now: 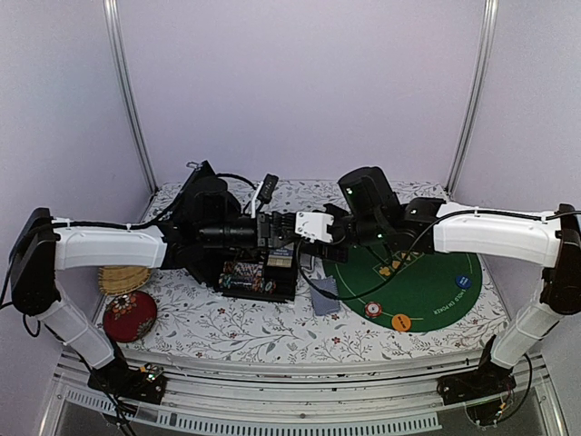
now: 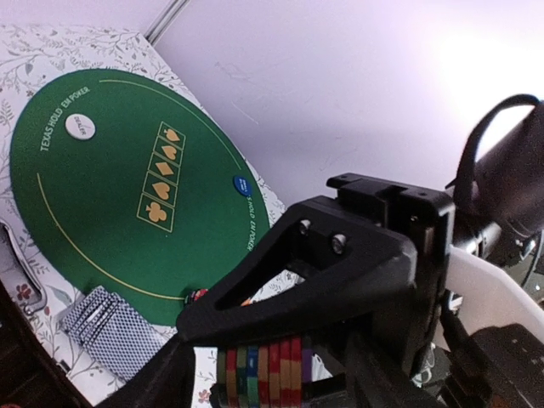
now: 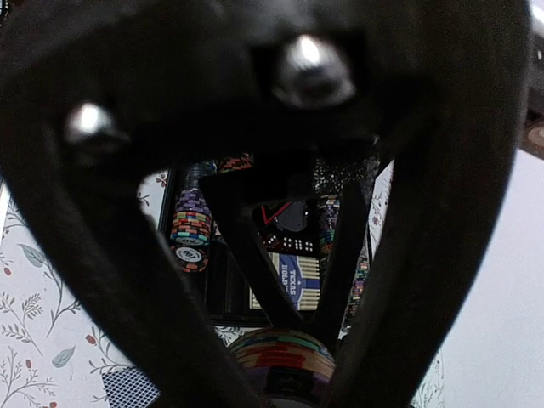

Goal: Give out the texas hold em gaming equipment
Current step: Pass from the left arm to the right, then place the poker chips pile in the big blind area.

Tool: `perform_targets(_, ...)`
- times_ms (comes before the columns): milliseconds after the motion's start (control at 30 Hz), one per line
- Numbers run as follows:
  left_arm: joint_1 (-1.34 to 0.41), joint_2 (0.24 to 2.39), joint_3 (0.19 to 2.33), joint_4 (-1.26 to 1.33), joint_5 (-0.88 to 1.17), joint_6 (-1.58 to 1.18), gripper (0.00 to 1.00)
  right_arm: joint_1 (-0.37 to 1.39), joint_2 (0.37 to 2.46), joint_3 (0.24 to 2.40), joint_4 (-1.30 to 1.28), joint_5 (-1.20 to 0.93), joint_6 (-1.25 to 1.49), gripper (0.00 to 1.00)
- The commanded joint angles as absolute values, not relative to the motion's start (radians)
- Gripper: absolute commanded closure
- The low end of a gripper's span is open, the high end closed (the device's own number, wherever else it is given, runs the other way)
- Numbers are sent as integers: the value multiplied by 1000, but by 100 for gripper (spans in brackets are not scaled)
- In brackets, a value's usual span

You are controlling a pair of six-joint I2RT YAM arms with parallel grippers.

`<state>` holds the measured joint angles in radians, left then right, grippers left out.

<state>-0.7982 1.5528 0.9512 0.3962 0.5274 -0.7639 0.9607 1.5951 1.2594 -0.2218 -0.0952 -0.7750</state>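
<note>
Well out to the left of the left pincer [image 1: 277, 229], a woven coaster [image 1: 123, 279] and a red round pad [image 1: 130, 315] lie on the flowered counter [image 1: 227, 336]; the coaster's far edge runs under the arm. Beneath this pincer sits the black case [image 1: 259, 272], largely covered from above. The right wrist view looks into it and shows rows of poker chips [image 3: 191, 229], dim and blurred.

The left pincer stands open. In its wrist view its own fingers are only dark shapes at the bottom edge, clear of the stack of poker chips [image 2: 263, 370] lying on its side between them. The right pincer [image 1: 300, 232] meets it tip to tip above the case and appears closed on that stack, one triangular finger [image 2: 323, 280] lying across the chips. From above the stack is hidden. In the right wrist view, blurred fingers fill the frame and only the stack's rounded side shows.

Below the right pincer a deck of cards [image 1: 327, 300] lies at the rim of the green felt mat [image 1: 436, 295]. On the mat, right of that pincer, lie a red-and-white chip [image 1: 372, 310], an orange disc [image 1: 400, 321] and a blue disc [image 1: 463, 280]. A white disc [image 2: 80, 127] shows only in the left wrist view.
</note>
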Motion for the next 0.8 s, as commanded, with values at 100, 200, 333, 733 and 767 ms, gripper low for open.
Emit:
perform_targets(100,-766,1552,934,435,521,-742,26,932,1618,1315,-343,-103,-689,96)
perform_targets(200,-734,1516,900,402,477,-737,23,881,1597,1305,-374,-118,-643,96)
perform_targets(333,-690,1453,856,345,415,-701,21,789,1549,1251,-401,-119,-581,96)
perform_targets(733,-610,1379,852,206,376,-524,16,320,1464,1003,-355,-74,-406,97)
perform_targets(767,-608,1377,857,184,374,-508,16,285,1465,995,-347,-71,-396,97)
